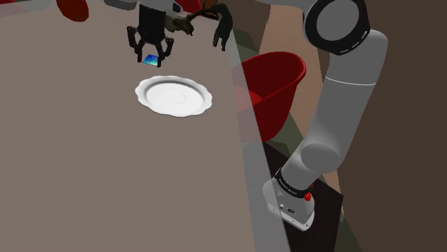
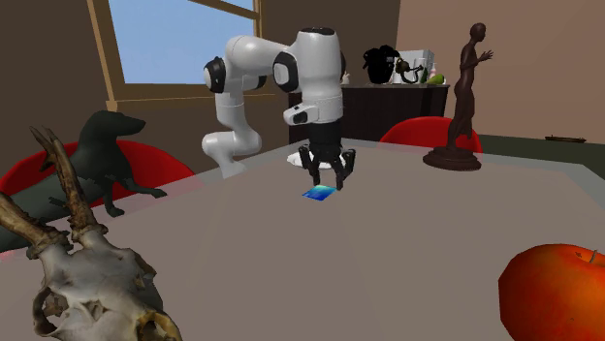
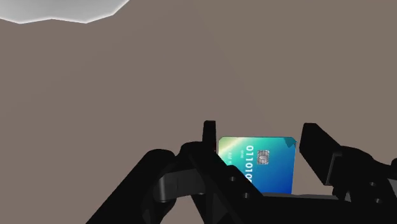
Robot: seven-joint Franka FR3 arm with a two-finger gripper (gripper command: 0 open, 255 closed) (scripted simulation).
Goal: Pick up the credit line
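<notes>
Wrist view: gripper (image 3: 261, 135) set astride the credit card (image 3: 264, 164), black fingers (image 3: 316, 145) standing apart at its two edges, with a sliver of table (image 3: 191, 76) showing beside one, so seemingly not yet clasped. Lies lower middle of that frame, blue-green, chip and digits upward, apparently flat on the brown top. Reads as the closing step of the pick: down at the card, squeeze pending. Calls next for drawing the fingers in squarely on both edges, low down, then lifting straight up; risks a slip or tip of the thin card if caught high. Upper left of the shoulder view: hand pointing straight down, above the white scalloped plate (image 1: 175, 95) in the frame. Centre of the second exterior view: white arm (image 2: 315, 68) arched up from centre left, across, then straight down.
</notes>
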